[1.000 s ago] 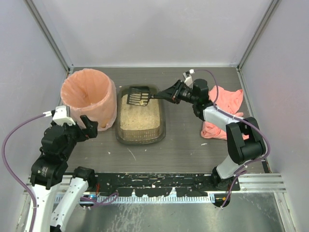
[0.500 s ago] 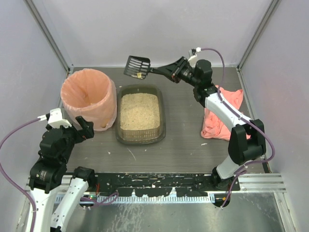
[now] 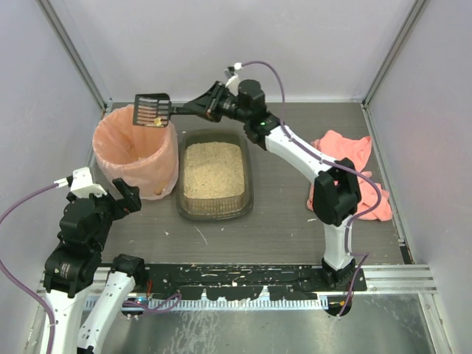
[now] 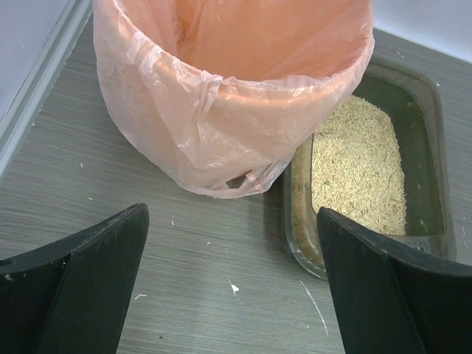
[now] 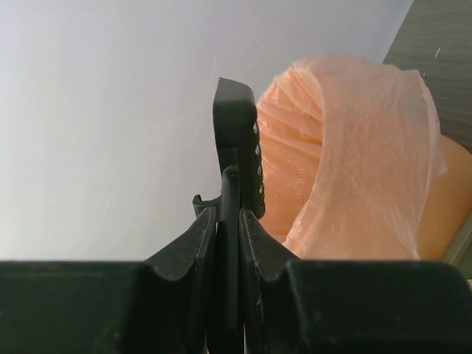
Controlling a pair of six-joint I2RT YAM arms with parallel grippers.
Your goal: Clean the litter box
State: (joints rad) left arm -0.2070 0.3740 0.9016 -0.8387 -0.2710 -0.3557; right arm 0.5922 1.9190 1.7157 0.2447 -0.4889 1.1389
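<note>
Olive litter box (image 3: 248, 193), right tool (image 3: 198, 108), scoop (image 3: 153, 112) beyond

No readable text or labels anywhere.

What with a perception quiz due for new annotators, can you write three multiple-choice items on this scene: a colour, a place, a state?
1. The litter in the shallow olive-brown plastic litter box is: A beige; B blue; C black.
2. The black slotted plastic scoop is: A above the rim of the round bin lined with a peach-pink bag; B down in the litter box; C hidden behind the bin.
3. The right hand is: A open; B shut on the scoop's handle; C shut on the bag.
Answers: 1 A, the grains look pale tan; 2 A, the top view shows it over the bin's far rim; 3 B, the wrist view shows both fingers pressed against the handle.
</note>
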